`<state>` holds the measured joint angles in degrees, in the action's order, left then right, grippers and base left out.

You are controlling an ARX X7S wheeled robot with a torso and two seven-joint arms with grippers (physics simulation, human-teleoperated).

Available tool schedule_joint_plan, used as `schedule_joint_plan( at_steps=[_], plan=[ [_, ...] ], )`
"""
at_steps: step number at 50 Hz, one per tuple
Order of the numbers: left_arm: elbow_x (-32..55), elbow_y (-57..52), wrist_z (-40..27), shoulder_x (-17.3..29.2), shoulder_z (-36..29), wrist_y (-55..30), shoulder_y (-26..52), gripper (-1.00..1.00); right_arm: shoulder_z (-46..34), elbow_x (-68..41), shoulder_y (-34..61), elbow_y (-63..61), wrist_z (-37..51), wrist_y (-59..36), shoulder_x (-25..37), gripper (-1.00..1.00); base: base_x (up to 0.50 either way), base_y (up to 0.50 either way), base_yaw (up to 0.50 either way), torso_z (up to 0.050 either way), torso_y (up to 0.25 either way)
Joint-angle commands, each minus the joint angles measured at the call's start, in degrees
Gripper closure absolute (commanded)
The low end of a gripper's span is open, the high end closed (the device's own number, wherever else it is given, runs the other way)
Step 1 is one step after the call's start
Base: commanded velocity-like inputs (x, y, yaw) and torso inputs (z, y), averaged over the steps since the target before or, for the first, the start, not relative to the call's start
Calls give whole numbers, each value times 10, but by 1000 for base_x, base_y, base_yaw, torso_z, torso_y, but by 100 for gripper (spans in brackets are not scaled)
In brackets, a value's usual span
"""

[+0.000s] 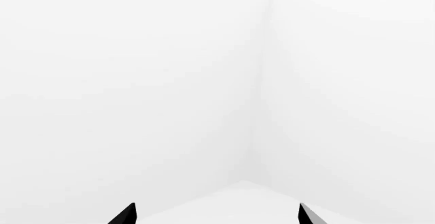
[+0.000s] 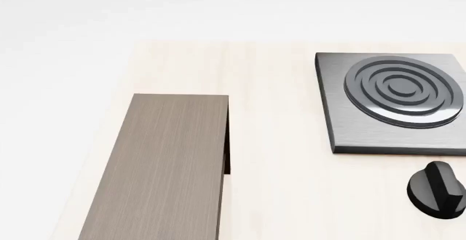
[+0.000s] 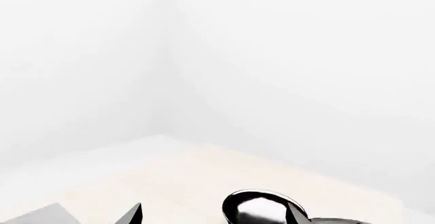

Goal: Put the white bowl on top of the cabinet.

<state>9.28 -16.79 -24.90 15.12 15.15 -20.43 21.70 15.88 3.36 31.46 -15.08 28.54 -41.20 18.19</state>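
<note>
The white bowl is out of view in every frame. The cabinet (image 2: pixel 167 163), a long box with a grey-brown wood-grain top and dark sides, lies on the pale table at the head view's lower left. Nothing rests on the part of its top that shows. Neither arm appears in the head view. In the left wrist view only the two black tips of my left gripper (image 1: pixel 217 215) show, wide apart, open, with bare white walls beyond. My right gripper (image 3: pixel 214 215) is also open, tips spread, holding nothing.
A square grey stove plate (image 2: pixel 342 114) with raised rings sits at the table's right. A black knob-like object (image 2: pixel 437 191) lies in front of it. In the right wrist view, a glossy black rounded object (image 3: pixel 255 208) sits beyond one fingertip, on the pale table (image 3: pixel 204 173).
</note>
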Motion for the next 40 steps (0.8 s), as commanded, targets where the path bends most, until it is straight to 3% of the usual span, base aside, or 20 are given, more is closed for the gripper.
schedule_joint_plan(
  at_steps=[1,23,40],
  plan=[
    [1,0,-3,2,-2,1,-1,-100,21,14,17,29,22,-66,10,-100,0,0,0,0,0],
    [-2,25,-7,1,-2,32,-10,-100,59,25,63,46,64,-197,-4,-100,0,0,0,0,0],
    [-7,27,-11,3,-9,39,-13,-100,65,34,80,54,81,-248,-9,-100,0,0,0,0,0]
  ],
)
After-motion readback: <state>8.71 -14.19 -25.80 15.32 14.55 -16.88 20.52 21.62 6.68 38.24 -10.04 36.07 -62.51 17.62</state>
